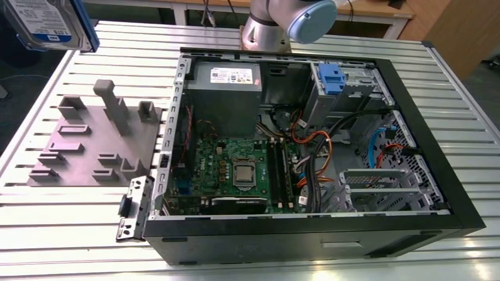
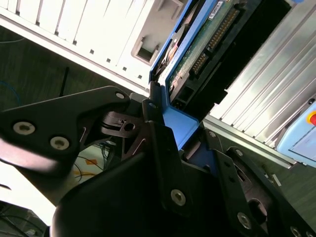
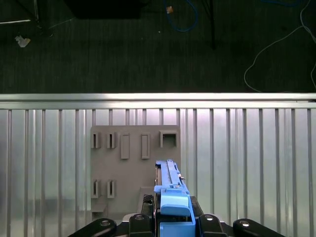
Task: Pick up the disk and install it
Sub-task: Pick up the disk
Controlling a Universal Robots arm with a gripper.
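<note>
Exterior view puts the disk lifted clear of the slatted aluminium table, at about ten o'clock from the open computer case and beyond the grey fixture plate, touching neither of them. In the second wrist view the gripper is clamped on the disk: its black fingers press on the blue plastic end from both sides, and the green circuit board with its row of connector pins faces the camera. In the first wrist view the disk stands on edge over the fixture plate. The step in hand, I judge, is the carry. To do it well, the grip should stay square on the blue rails, because this plastic looks smooth and a little flexible, so a tilted hold could slip. The drive body is flat, rigid metal with a white and blue label, and it should not knock against anything. The case has thin folded steel walls, and loose orange and blue cables lie at about three o'clock inside it, where a corner could catch. The fixture plate is matt, with slots and upright posts, and the table is ribbed and shiny.
</note>
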